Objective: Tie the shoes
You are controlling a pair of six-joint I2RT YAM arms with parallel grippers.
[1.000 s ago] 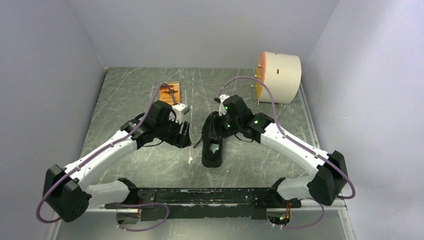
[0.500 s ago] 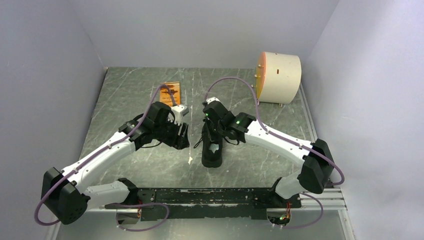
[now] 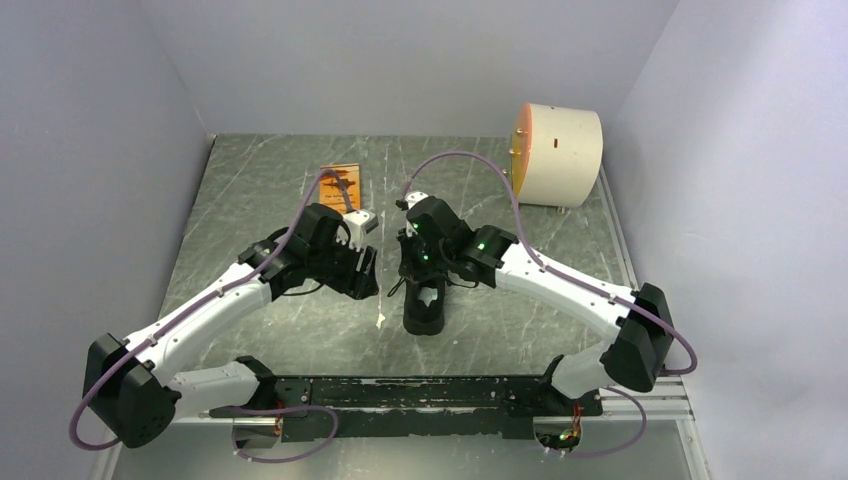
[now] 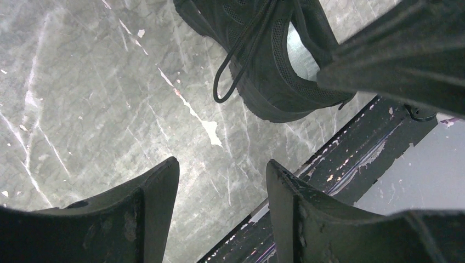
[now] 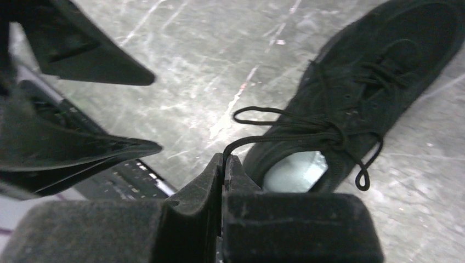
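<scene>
Grey, scratched, marble-patterned tabletop fills the floor of the white-walled enclosure. At its far right corner lies a cream cylindrical drum, its orange face turned left. Near the middle, between the two arms, the all-black low-top knit sneaker rests on its sole with the heel toward the arm bases. Its pale insole patch shows through the opening. A flat orange card lies beyond the left wrist, apart from the sneaker. The left gripper hangs just left of the sneaker, fingers spread with nothing between them. The right gripper sits over the sneaker's front, fingers pressed together on a strand of the thin black laces that runs from the lacing to the fingertips. One loose loop drapes over the sneaker's side. A small white chip marks the tabletop left of the heel.
</scene>
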